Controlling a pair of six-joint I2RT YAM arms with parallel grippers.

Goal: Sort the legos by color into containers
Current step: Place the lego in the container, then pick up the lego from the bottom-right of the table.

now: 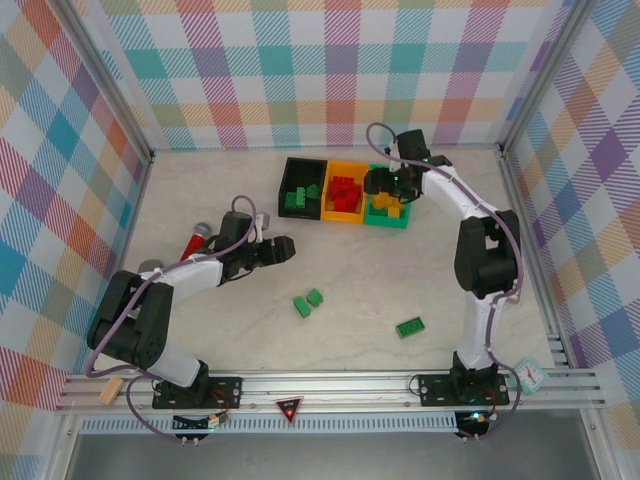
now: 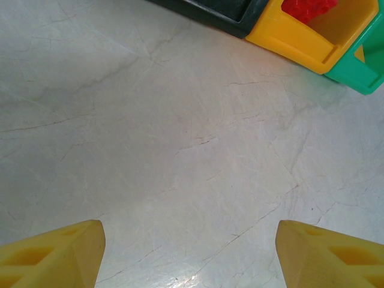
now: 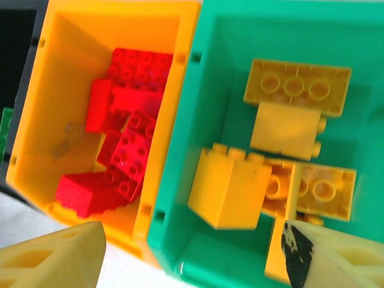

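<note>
We find yellow studded plastic bricks (image 3: 231, 186) in the green plastic bin (image 3: 207, 54), red bricks (image 3: 129, 150) in the orange bin (image 3: 54, 120) (green bricks (image 1: 308, 301) lie loose on the pale marbled table (image 1: 400, 270)). Above the green bin our right gripper (image 3: 192, 243) gapes empty, and our left gripper (image 2: 189, 240) does too over bare table.

**A:** This is a robotics lab test cell, folks. Checkered fabric walls (image 1: 330, 70) close it in at nine, twelve and three o'clock.

**B:** And look at the aluminium posts (image 1: 106, 80) holding that cloth up: bare extrusion, a pure bench build.

**A:** Down at six o'clock there's a slotted rail (image 1: 340, 385), with the left arm (image 1: 150, 320) and the right arm (image 1: 480, 260) bolted to it and cables looping free.

**B:** A marble-look tabletop (image 1: 380, 270) is laid out like a stage. There's a red warning triangle (image 1: 289, 407) at six and a small clock (image 1: 529, 375) at five.

**A:** And the containers (image 1: 343, 217) toward twelve are two bright bins and a black one joined in a row. It's a staged exercise, nobody's home.
</note>
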